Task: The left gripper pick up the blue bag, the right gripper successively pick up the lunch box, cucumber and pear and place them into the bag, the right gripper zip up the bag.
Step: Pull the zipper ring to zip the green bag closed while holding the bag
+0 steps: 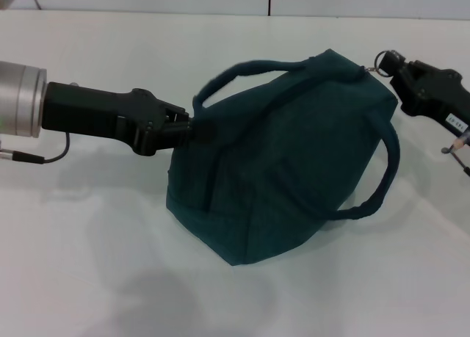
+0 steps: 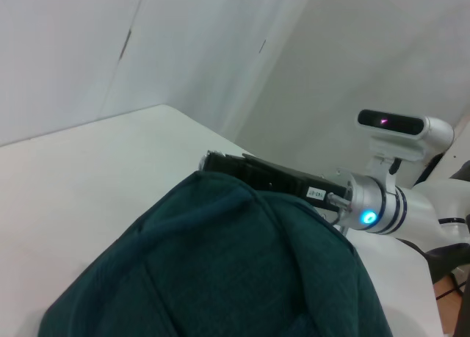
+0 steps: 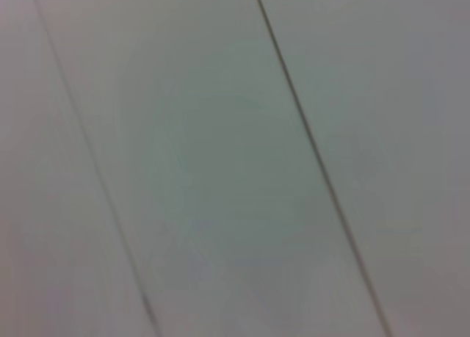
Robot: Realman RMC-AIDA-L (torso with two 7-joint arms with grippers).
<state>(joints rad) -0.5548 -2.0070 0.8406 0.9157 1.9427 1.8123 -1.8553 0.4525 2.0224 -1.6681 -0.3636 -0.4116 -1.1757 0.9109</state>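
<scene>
The blue bag (image 1: 294,161) stands in the middle of the white table, its top drawn together, one handle (image 1: 242,73) arching over it and another (image 1: 389,168) hanging down its right side. My left gripper (image 1: 192,128) is shut on the bag's left end. My right gripper (image 1: 393,67) is at the bag's upper right corner, shut on the metal ring of the zipper pull (image 1: 382,58). In the left wrist view the bag (image 2: 220,263) fills the bottom, with the right gripper (image 2: 220,163) behind it. Lunch box, cucumber and pear are out of view.
The white table (image 1: 88,241) lies bare around the bag. A thin cable (image 1: 44,158) trails from my left arm. A small pencil-like part (image 1: 457,142) hangs under my right arm. The right wrist view shows only a pale panelled wall (image 3: 220,161).
</scene>
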